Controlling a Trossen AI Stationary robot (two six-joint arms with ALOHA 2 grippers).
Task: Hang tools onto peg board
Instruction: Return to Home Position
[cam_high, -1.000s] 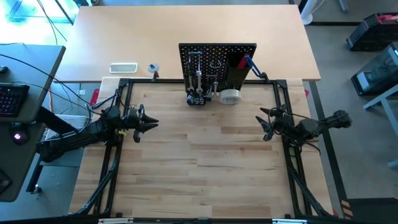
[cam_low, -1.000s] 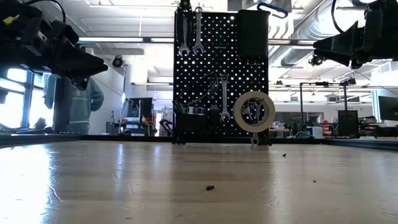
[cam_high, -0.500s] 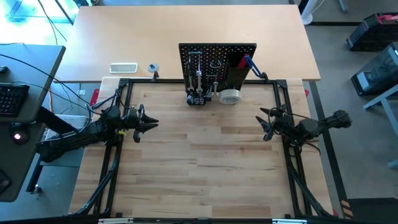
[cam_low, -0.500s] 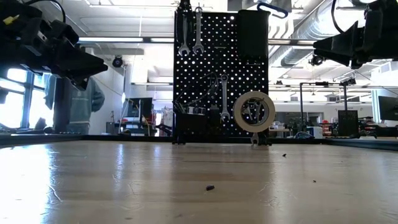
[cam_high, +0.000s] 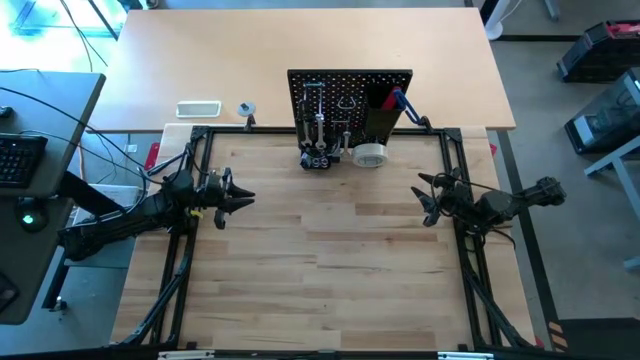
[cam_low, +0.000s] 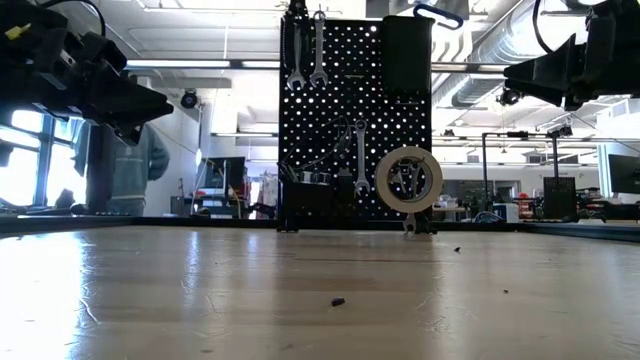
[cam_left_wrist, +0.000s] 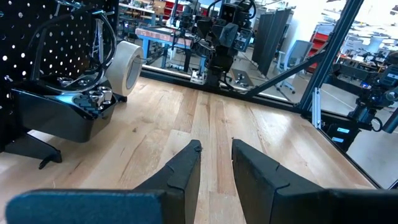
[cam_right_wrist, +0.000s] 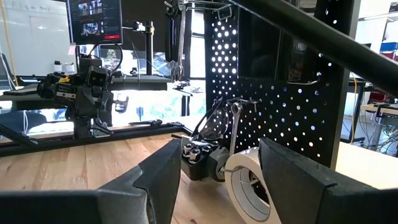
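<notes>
Tools (cam_low: 360, 152) on peg board (cam_low: 345, 95)

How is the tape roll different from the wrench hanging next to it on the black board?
The tape roll is a fat, pale ring with a hole; the wrench is a thin, straight silver bar. The tape roll hangs lower than the wrench. Both hang on the peg board.
</notes>
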